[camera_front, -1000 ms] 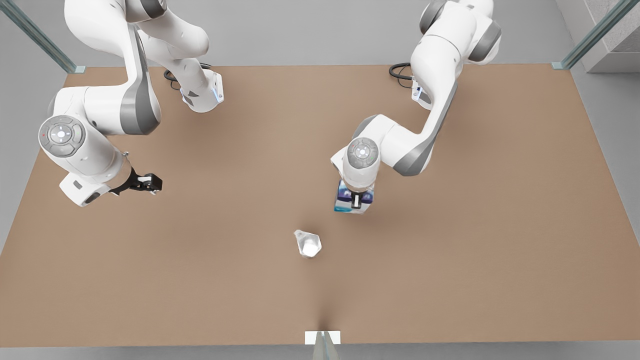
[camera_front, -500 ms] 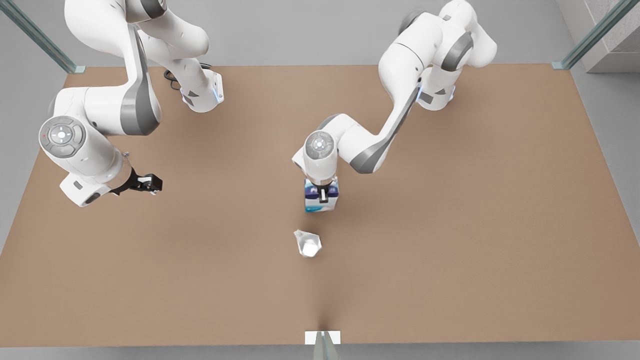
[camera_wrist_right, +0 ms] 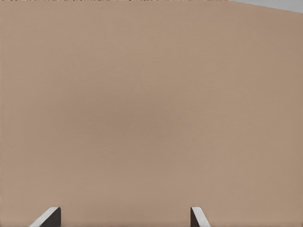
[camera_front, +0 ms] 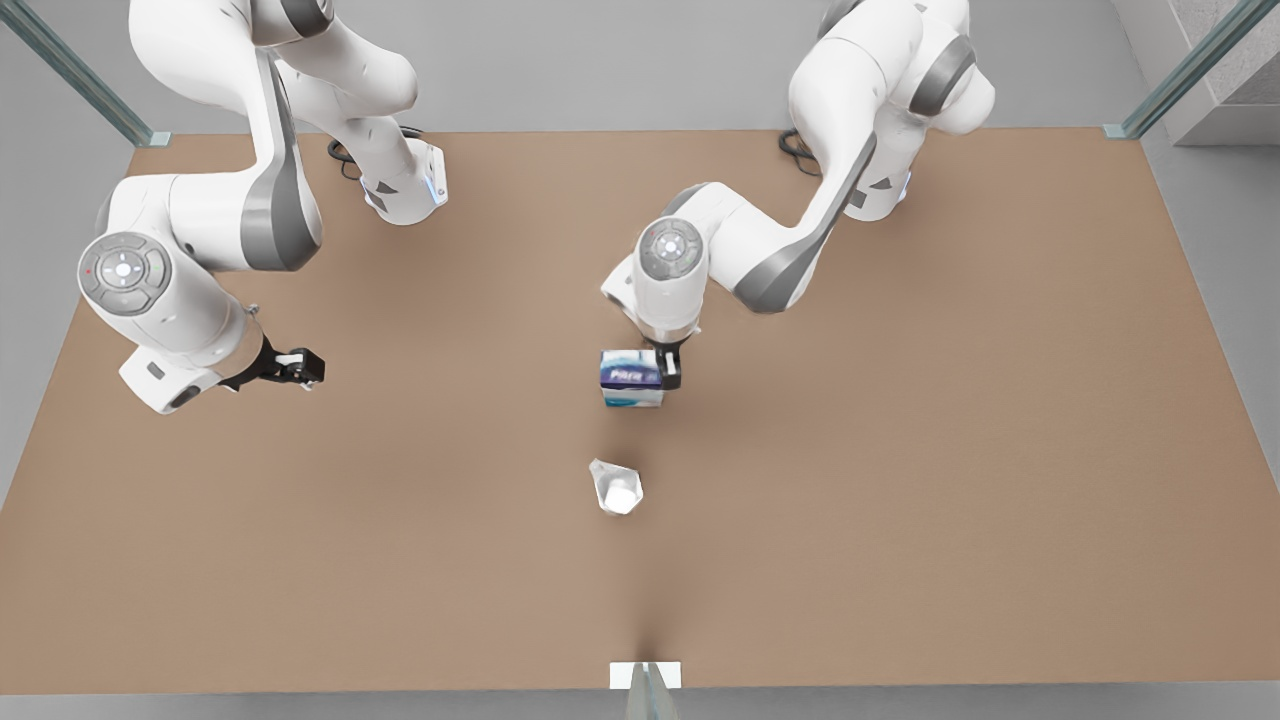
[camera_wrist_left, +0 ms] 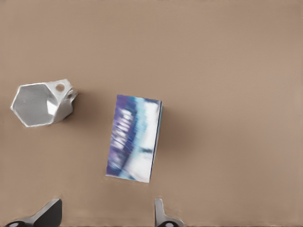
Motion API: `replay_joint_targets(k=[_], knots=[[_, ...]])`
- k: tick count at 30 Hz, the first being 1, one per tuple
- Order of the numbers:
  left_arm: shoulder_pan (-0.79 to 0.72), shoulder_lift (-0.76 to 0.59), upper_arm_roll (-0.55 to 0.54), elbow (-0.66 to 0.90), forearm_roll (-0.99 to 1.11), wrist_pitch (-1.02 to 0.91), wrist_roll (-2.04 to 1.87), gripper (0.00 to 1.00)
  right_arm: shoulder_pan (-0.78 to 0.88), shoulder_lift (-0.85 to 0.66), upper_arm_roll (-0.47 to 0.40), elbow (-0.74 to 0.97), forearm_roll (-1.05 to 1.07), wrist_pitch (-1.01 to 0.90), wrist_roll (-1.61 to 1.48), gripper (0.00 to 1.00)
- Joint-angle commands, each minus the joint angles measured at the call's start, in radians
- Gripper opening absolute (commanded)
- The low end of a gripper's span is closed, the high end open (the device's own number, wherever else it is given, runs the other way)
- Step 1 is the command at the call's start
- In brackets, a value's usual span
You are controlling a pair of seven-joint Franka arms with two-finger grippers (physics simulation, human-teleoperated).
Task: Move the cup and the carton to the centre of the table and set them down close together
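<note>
The blue, white and teal carton (camera_front: 632, 378) rests on the tan table (camera_front: 900, 450) near its middle. My left gripper (camera_front: 668, 368) hangs just beside it, on the front view's right, open and holding nothing. The left wrist view shows the carton (camera_wrist_left: 135, 138) free beyond the spread fingertips (camera_wrist_left: 161, 213), with the translucent cup (camera_wrist_left: 41, 103) a short gap away. That cup (camera_front: 617, 488) stands nearer the front edge than the carton. My right gripper (camera_front: 300, 367) waits open over bare table (camera_wrist_right: 151, 113) at the front view's left.
Both arm bases (camera_front: 405, 185) (camera_front: 875, 185) stand at the table's far edge with black cables beside them. A small white bracket (camera_front: 645, 675) sits at the middle of the near edge. Metal posts (camera_front: 1180, 75) rise at the far corners.
The left arm carried the carton toward the front view's left, let it go on the table and drew back slightly. The cup and the right arm have not moved.
</note>
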Motion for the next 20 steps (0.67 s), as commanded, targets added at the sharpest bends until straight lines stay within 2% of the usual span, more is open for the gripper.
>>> replay_joint_targets(k=[1, 3, 5, 7, 11, 13, 16, 20], knots=[[0.027, -0.028, -0.001, -0.009, -0.001, -0.022, -0.035, 1.0, 0.0, -0.001, 0.0, -0.001, 0.0, 0.0, 0.0, 1.0], [0.172, -0.11, 0.004, -0.032, 0.036, -0.102, -0.165, 1.0, 0.0, 0.001, 0.0, -0.001, 0.0, 0.0, 0.0, 1.0], [0.3, -0.145, 0.003, -0.032, 0.079, -0.146, -0.46, 1.0, 0.0, 0.001, 0.0, -0.001, 0.0, 0.0, 0.0, 1.0], [0.465, -0.149, 0.001, -0.036, 0.08, -0.14, -0.518, 1.0, 0.0, -0.001, 0.0, 0.0, 0.0, -0.002, 0.0, 1.0], [0.62, -0.175, 0.003, -0.049, 0.099, -0.131, -0.555, 1.0, 0.0, -0.001, 0.0, -0.001, 0.0, -0.002, -0.002, 1.0], [0.558, -0.195, 0.116, -0.087, 0.091, -0.137, -0.553, 1.0, 0.0, -0.001, 0.0, 0.0, 0.0, -0.002, -0.002, 1.0], [0.545, -0.205, 0.176, -0.095, -0.003, -0.145, -0.607, 1.0, 0.0, -0.001, 0.0, 0.0, 0.002, 0.0, -0.002, 1.0], [0.583, -0.194, 0.174, -0.085, -0.001, -0.152, -0.659, 1.0, 0.0, -0.001, 0.002, 0.0, 0.002, 0.0, -0.002, 1.0]])
